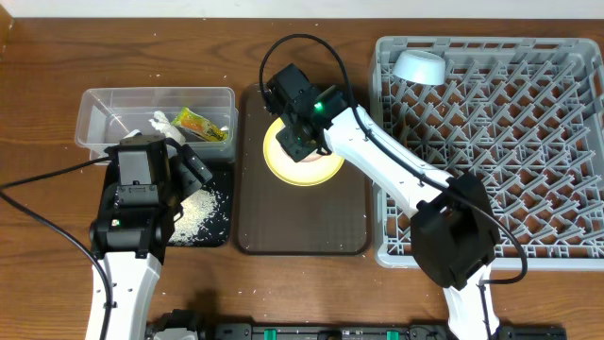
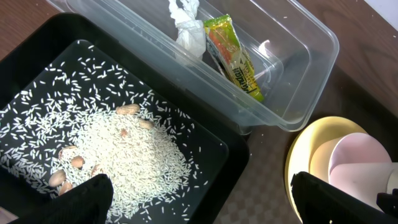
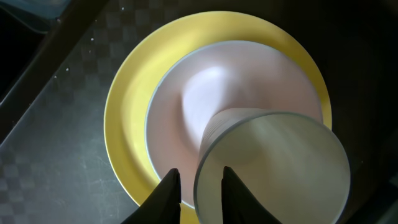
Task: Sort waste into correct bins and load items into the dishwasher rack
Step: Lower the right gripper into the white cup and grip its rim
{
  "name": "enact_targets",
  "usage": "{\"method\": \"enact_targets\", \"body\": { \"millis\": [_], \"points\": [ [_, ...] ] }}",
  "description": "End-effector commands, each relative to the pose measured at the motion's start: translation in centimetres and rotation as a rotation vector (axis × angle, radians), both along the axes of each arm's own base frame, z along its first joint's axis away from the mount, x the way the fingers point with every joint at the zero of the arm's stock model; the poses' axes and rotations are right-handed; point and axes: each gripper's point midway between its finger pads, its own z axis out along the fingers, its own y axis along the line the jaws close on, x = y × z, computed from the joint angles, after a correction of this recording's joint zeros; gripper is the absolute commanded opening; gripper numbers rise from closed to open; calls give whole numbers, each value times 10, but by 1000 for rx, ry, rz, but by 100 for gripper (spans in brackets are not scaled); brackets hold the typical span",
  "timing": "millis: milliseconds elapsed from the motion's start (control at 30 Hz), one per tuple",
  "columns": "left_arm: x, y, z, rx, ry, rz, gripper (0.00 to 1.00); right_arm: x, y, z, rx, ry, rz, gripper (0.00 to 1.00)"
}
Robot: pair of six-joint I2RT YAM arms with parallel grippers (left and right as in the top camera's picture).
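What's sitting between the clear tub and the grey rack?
Overhead view shows the dark-brown tray, bearing the yellow plate with the pinkish bowl and white cup on top. The right claw is at the cup's rim.

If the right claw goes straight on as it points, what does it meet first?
The small white cup: its rim stands between the fingers of the right claw. Behind it, probably the pinkish-white bowl; depth is unclear.

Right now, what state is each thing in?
white cup: mouth up, inside pinkish-white bowl
pinkish-white bowl: upright on yellow plate
yellow plate: flat on brown tray
light-blue bowl: in rack corner
tissue, wrapper: in clear tub
rice: in black bin
left gripper: open, empty
right gripper: open, astride white cup rim
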Motion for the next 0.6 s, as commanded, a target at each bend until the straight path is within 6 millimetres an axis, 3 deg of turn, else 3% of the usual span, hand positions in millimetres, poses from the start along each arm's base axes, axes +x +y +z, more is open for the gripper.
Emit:
{"method": "enact_targets", "body": {
  "millis": [0,233,567],
  "points": [
    [2,3,5,12,-11,8,95,-9,6,-8,-9,18,14,19],
    [2,3,5,12,-11,8,95,-14,1,-18,-27,39,14,17],
    [2,3,5,12,-11,8,95,-13,1,-18,-28,33,13,9]
  ]
}}
